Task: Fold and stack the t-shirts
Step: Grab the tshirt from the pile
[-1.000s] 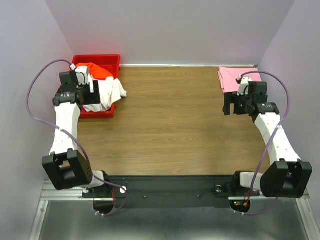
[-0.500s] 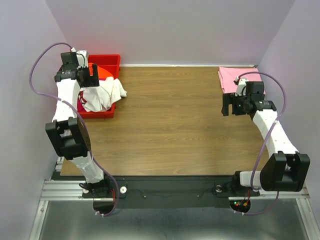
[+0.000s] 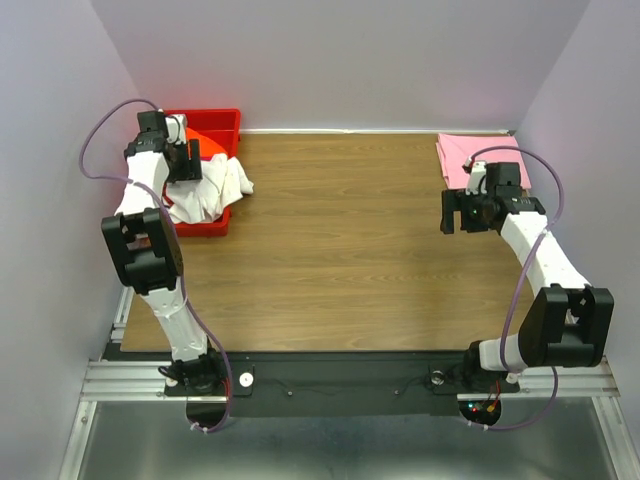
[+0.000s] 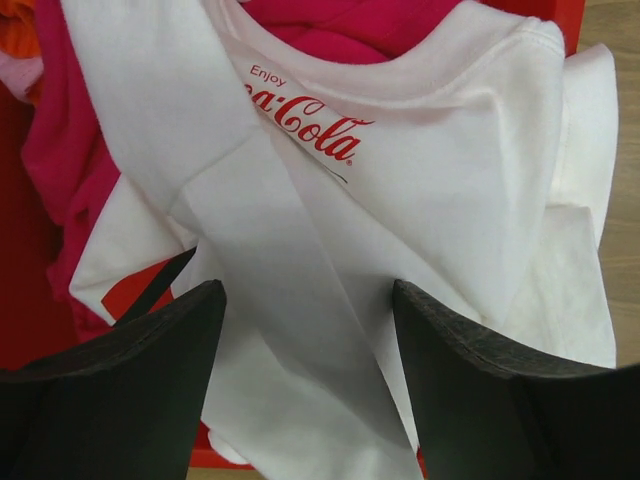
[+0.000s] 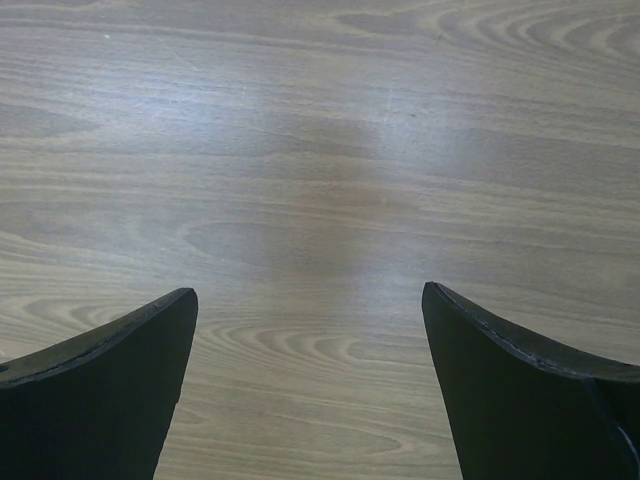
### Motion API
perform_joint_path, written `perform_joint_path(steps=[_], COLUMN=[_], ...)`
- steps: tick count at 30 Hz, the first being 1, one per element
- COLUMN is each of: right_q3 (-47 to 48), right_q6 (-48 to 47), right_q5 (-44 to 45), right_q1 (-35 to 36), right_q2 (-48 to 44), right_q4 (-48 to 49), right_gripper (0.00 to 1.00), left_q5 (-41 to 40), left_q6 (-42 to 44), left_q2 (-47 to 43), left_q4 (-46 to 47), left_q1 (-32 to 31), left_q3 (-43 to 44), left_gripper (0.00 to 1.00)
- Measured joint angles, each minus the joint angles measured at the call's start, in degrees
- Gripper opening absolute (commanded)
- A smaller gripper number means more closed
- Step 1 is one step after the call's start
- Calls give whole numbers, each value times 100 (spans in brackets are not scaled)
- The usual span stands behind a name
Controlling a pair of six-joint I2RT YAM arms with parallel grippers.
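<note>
Top external view: the left gripper (image 3: 186,160) hangs over the red bin (image 3: 216,119) at the far left corner of the table (image 3: 340,260). The white t-shirt (image 3: 214,188) is heaped in that bin and spills over its right rim onto the wood. An orange t-shirt (image 3: 205,146) shows behind it in the bin.

From the left wrist, the fingers stand apart. A loose fold of the white cloth runs between them, and I see neither pad pressing it. The red lettering sits just below the shirt's collar, and a magenta t-shirt (image 4: 335,20) lies under it.

The right gripper (image 3: 462,212) hovers above bare wood, jaws spread wide and holding nothing. The pale pink t-shirt (image 3: 462,156) lies flat at the far right corner, just beyond it.
</note>
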Motion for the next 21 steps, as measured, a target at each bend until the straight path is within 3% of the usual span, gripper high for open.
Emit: perform_joint_path(steps=[3, 7, 8, 10, 21], right_q3=[0, 0, 0, 0, 0], right_q6=[0, 0, 0, 0, 2], right_q5=[0, 0, 2, 2, 0], right_q1=[0, 0, 0, 0, 0], right_q2=[50, 57, 57, 57, 57], right_q4=[0, 0, 0, 0, 0], right_gripper=[100, 100, 100, 100, 100], left_q5=[66, 101, 98, 72, -197], left_q6=[-31, -63, -74, -87, -120], left_q2=[192, 227, 227, 203, -221], left_q4=[-7, -7, 4, 81, 83], left_q1=[0, 0, -2, 0, 33], left_q3=[114, 319, 437, 584, 1440], left_gripper=[61, 33, 19, 0, 0])
